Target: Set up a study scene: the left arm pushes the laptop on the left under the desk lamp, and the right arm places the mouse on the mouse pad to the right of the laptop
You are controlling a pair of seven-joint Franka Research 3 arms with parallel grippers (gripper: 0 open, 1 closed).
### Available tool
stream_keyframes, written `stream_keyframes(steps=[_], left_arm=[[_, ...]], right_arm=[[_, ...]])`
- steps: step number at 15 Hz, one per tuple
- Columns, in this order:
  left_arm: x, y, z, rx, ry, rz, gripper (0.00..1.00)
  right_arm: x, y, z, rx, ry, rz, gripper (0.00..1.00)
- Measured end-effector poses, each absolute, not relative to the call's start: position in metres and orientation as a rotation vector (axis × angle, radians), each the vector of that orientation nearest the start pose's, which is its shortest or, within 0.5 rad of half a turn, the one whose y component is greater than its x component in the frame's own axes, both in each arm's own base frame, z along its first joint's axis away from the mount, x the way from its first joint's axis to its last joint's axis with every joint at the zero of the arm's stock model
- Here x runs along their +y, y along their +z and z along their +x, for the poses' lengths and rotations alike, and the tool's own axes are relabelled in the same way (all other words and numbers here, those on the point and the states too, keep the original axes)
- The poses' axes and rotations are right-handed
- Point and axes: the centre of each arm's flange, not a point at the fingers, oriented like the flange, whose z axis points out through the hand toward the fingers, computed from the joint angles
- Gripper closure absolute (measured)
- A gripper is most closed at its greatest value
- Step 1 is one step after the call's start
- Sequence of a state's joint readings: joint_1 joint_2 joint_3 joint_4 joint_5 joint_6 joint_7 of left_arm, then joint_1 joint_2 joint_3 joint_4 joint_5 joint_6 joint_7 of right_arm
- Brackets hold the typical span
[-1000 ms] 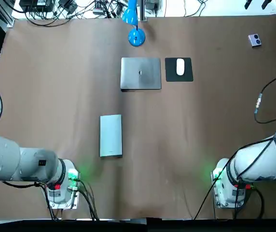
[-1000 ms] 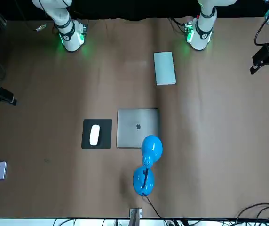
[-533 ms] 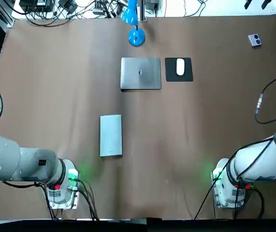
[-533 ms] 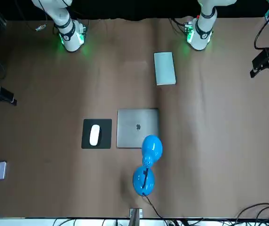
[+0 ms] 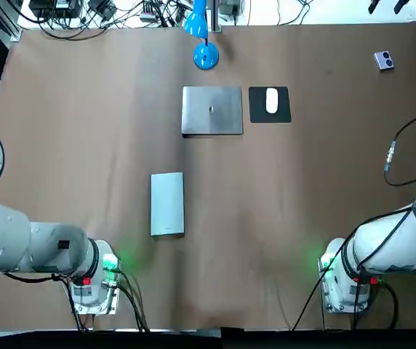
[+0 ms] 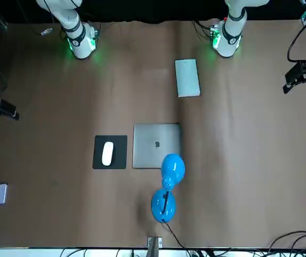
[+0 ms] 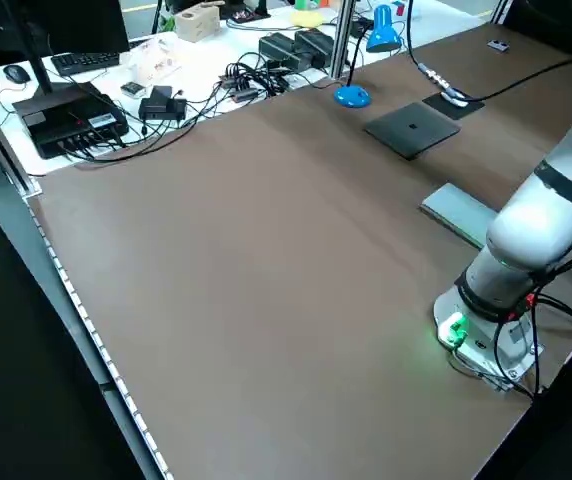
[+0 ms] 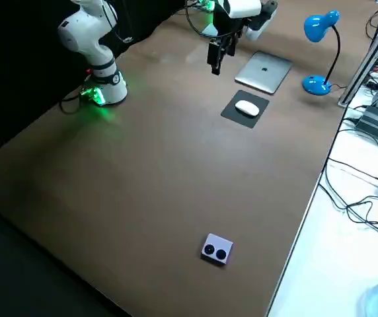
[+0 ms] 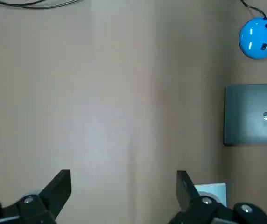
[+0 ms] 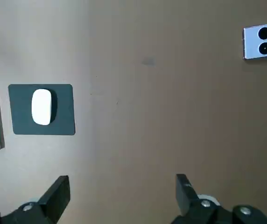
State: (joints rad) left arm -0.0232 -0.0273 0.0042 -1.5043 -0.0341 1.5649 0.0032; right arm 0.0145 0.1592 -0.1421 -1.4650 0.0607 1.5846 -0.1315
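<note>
Top view, dial laid on the brown, matte tabletop (image 5: 84, 131) with 12 o'clock away from the robot.

One closed laptop (image 5: 212, 110), a flat grey metal rectangle with rounded corners and a small logo at its middle, is lying toward 12 o'clock. One glossy blue desk lamp (image 5: 205, 56) is standing on its round base just beyond the laptop at 12 o'clock; in the front view its domed head is overlapping the laptop's far edge.

One black, thin, rectangular mouse pad (image 5: 270, 105) is lying just beside the laptop at 3 o'clock. One smooth white oval mouse (image 5: 271, 100) is resting on the pad's middle.

A second flat piece, a pale silver slab (image 5: 167, 204), is lying well apart from the laptop at 7 o'clock. One small white device (image 5: 384, 60) with two dark round marks is sitting near the 2 o'clock corner.

Two white arms are standing at 6 o'clock. The left arm (image 5: 19, 243) is reaching out toward 9 o'clock and the right arm (image 5: 397, 240) toward 3 o'clock. Both wrist views are looking down at the tabletop from above. The left jaws are standing spread wide and holding nothing; the right jaws are likewise spread and holding nothing.
</note>
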Motion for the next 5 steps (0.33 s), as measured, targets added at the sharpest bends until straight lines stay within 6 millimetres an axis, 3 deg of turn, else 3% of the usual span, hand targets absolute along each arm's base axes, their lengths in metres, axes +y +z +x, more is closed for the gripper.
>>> stream_keyframes(steps=[5], left_arm=[[-0.014, 0.6709, 0.5458, 0.033, -0.146, -3.173, 0.0]], right_arm=[[-0.0636, 0.5843, 0.5995, -0.005, 0.051, -3.098, 0.0]])
